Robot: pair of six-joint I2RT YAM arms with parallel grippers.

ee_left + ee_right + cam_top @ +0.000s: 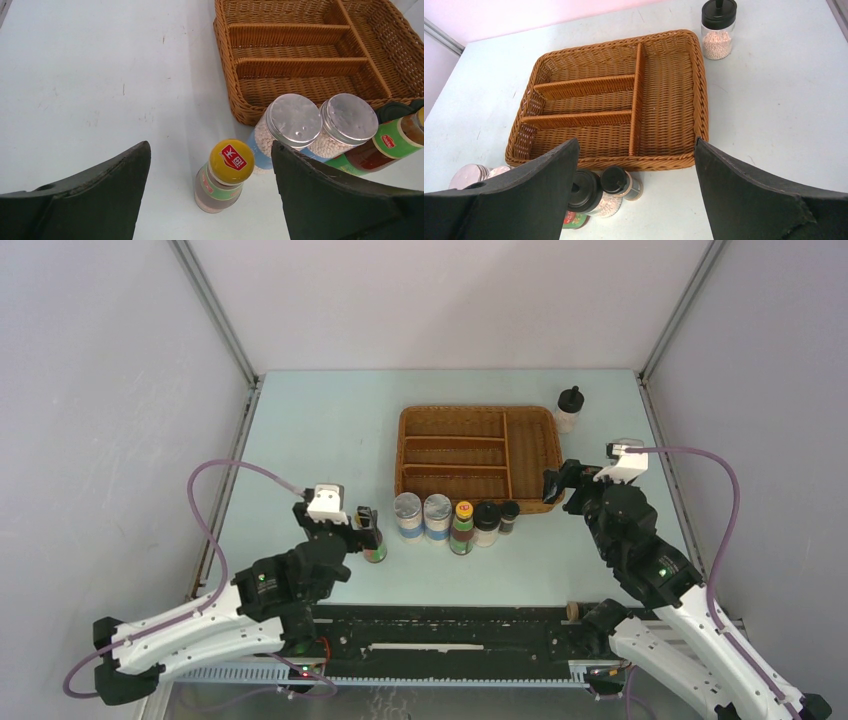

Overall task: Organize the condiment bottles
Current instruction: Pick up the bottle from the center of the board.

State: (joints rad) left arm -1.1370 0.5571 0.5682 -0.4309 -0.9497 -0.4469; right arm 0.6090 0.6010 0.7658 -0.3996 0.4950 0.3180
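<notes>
A dark sauce bottle with a yellow cap (225, 175) stands upright on the table between my left gripper's (210, 150) open fingers, untouched; it also shows in the top view (373, 543). To its right, along the wicker tray's (402, 455) front, stand two silver-topped shakers (407, 515) (437, 517), a second yellow-capped sauce bottle (462, 528), a white black-capped bottle (486, 523) and a tiny dark bottle (508, 516). Another white black-capped bottle (569, 410) stands behind the tray's right corner. My right gripper (555, 483) is open and empty at the tray's front right corner.
The tray's compartments (701, 100) hold nothing. A small round brown thing (573, 611) lies by the right arm's base; I cannot tell what it is. White walls enclose the table on three sides.
</notes>
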